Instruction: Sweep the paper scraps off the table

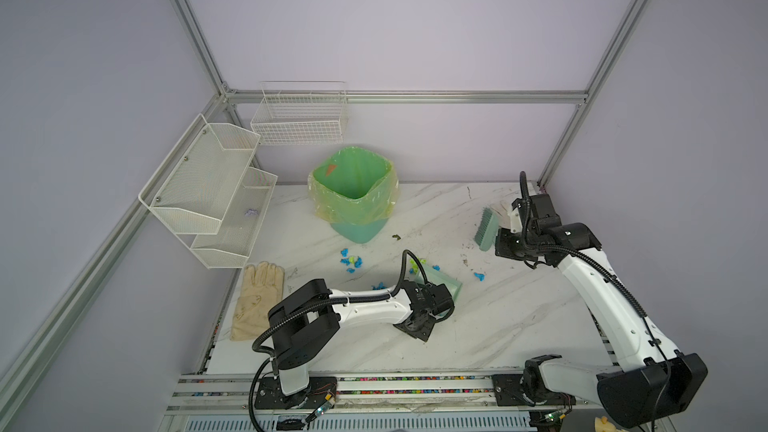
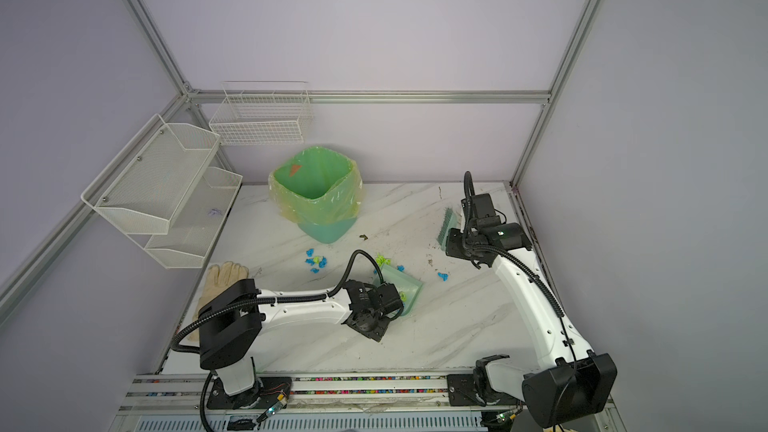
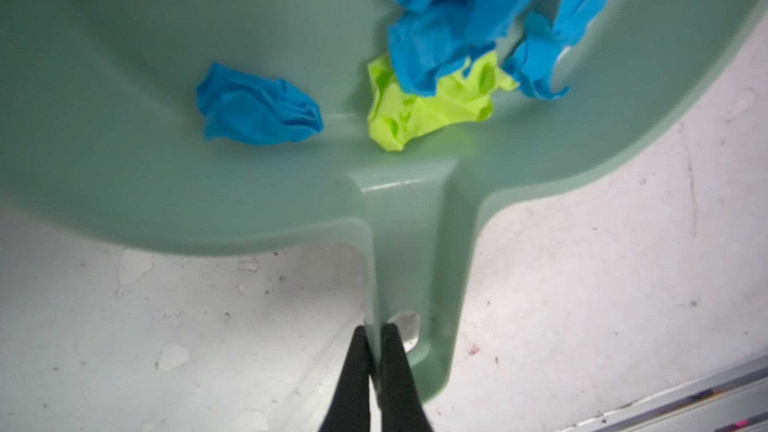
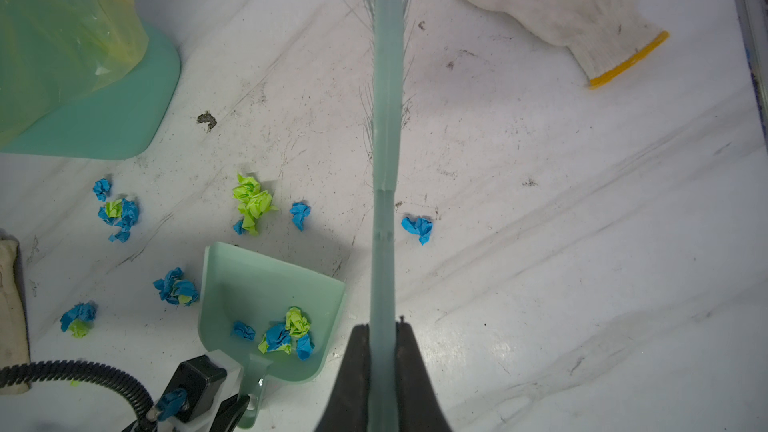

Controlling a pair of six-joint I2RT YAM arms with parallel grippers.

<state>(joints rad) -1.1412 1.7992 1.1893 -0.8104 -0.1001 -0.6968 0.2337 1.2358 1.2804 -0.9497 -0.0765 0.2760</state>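
Several blue and yellow-green paper scraps point(image 1: 351, 261) lie on the white marbled table point(image 1: 498, 326) in front of the bin, with one blue wad point(image 1: 480, 276) apart to the right. A mint dustpan point(image 4: 266, 280) rests mid-table with a few scraps point(image 3: 257, 112) inside. My left gripper point(image 3: 376, 328) is shut on the rim of the dustpan's handle point(image 3: 415, 263). My right gripper point(image 4: 382, 328) is shut on the handle of a teal brush point(image 4: 386, 160). The brush point(image 1: 486, 230) is over the table's right side, away from the scraps.
A green-lined bin point(image 1: 353, 189) stands at the back centre, with a dark speck point(image 1: 396, 237) beside it. A beige glove point(image 1: 257, 297) lies at the left edge and a white glove point(image 4: 561, 2) at the far right. Wire racks point(image 1: 208, 189) hang on the left wall.
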